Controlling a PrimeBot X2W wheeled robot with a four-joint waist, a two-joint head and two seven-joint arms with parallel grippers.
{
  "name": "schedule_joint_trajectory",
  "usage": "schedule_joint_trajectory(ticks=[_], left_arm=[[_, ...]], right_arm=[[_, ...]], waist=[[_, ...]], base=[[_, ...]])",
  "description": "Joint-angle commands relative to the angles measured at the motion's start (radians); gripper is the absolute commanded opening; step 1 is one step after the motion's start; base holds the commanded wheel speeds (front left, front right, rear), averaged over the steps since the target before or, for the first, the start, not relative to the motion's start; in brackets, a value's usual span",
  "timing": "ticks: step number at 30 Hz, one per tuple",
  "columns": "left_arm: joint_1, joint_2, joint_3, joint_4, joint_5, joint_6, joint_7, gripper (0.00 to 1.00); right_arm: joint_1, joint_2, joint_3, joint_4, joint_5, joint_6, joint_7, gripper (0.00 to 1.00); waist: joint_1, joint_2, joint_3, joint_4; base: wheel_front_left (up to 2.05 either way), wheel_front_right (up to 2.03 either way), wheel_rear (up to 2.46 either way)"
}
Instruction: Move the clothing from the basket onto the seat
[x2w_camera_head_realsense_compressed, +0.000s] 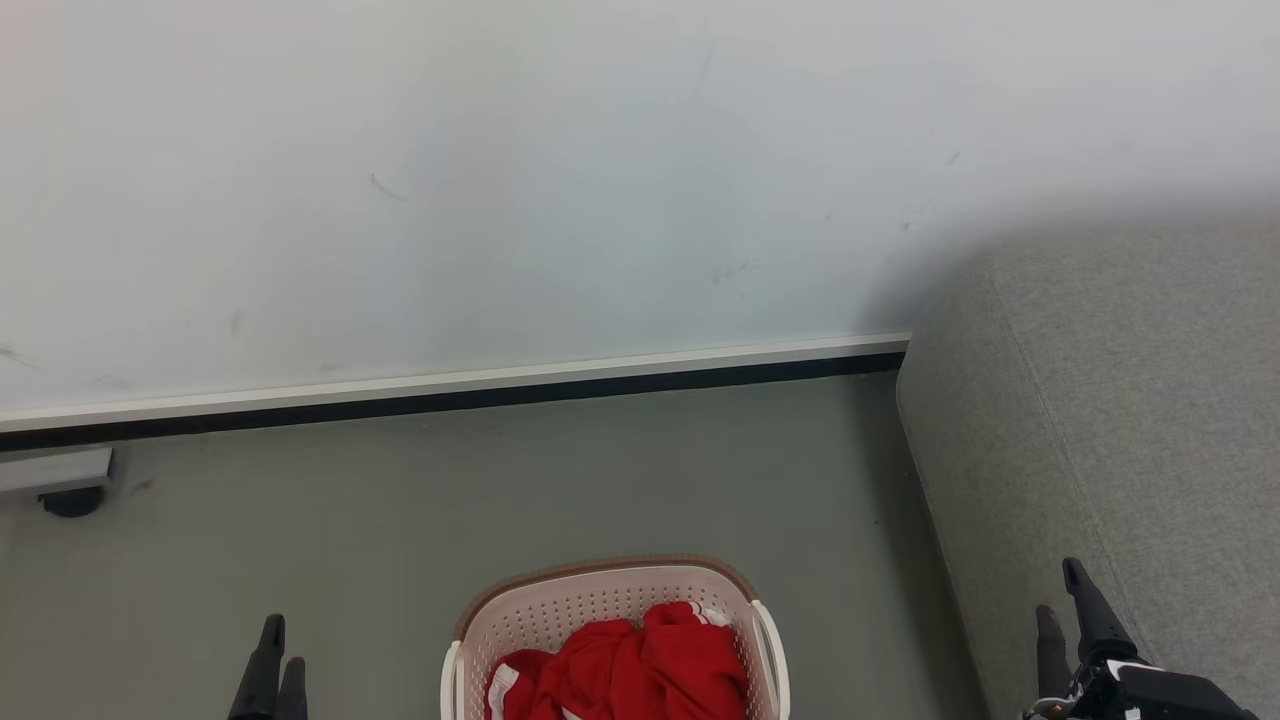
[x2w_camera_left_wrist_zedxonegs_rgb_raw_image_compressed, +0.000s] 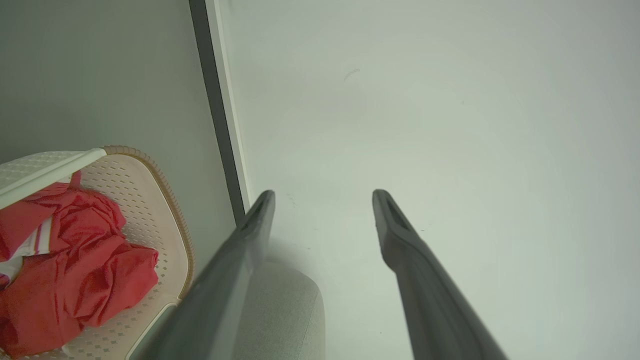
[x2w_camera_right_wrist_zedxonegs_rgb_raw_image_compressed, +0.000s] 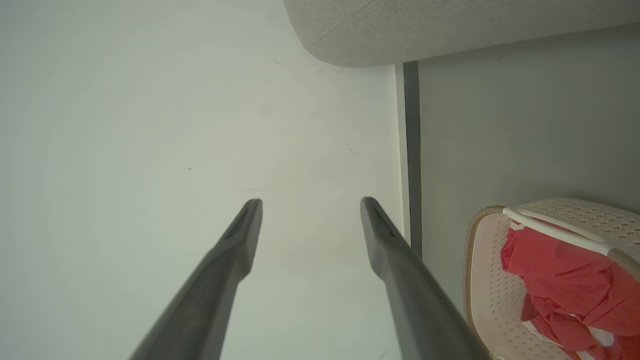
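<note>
Red clothing with white trim lies bunched in the cream perforated basket on the floor at the bottom centre of the head view. The left wrist view has the clothing in the basket at its lower left; the right wrist view has the clothing and basket at its lower right. The grey seat stands to the basket's right. My left gripper hangs open left of the basket, empty. My right gripper is open beside the seat's front edge, empty.
A pale wall with a white and black skirting strip runs behind the grey floor. A dark caster under a pale frame sits at the far left by the wall.
</note>
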Motion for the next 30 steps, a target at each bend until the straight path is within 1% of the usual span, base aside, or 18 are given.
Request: schedule_joint_trajectory(ticks=[1,6,10,13,23,27,30], left_arm=[[-0.011,0.007,-0.007,-0.027,-0.003,0.0,-0.007,1.0],[0.004,0.016,-0.032,-0.055,0.03,0.0,-0.04,1.0],[0.011,0.033,-0.068,-0.06,0.092,-0.001,-0.069,1.0],[0.013,0.031,-0.068,-0.068,0.149,-0.001,-0.083,1.0],[0.031,0.021,-0.082,-0.103,0.37,-0.001,-0.125,1.0],[0.035,0.021,-0.092,-0.111,0.462,-0.001,-0.141,1.0],[0.039,0.017,-0.086,-0.117,0.528,-0.001,-0.152,1.0]], right_arm=[[-0.014,-0.004,0.011,-0.025,-0.004,0.0,-0.01,1.0],[-0.005,-0.011,0.045,-0.039,-0.029,0.0,-0.037,1.0],[-0.002,-0.023,0.078,-0.035,-0.072,0.0,-0.06,1.0],[-0.004,-0.026,0.083,-0.032,-0.124,0.0,-0.074,1.0],[0.003,-0.03,0.125,-0.055,-0.362,0.0,-0.116,1.0],[0.01,-0.026,0.114,-0.063,-0.492,0.0,-0.131,1.0],[0.014,-0.025,0.134,-0.079,-0.581,0.0,-0.142,1.0]], waist=[[0.0001,0.0,-0.001,0.0],[0.0001,0.0,-0.004,-0.001],[0.0001,0.0,-0.006,-0.001],[0.0001,0.0,-0.008,-0.001],[0.0001,0.0,-0.015,0.0],[0.0001,0.0,-0.018,0.002],[0.0001,0.0,-0.021,0.003]], base=[[0.0,0.0,0.0],[0.0,0.0,0.0],[0.0,0.0,0.0],[0.0,0.0,0.0],[0.0,0.0,0.0],[0.0,0.0,0.0],[0.0,0.0,0.0]])
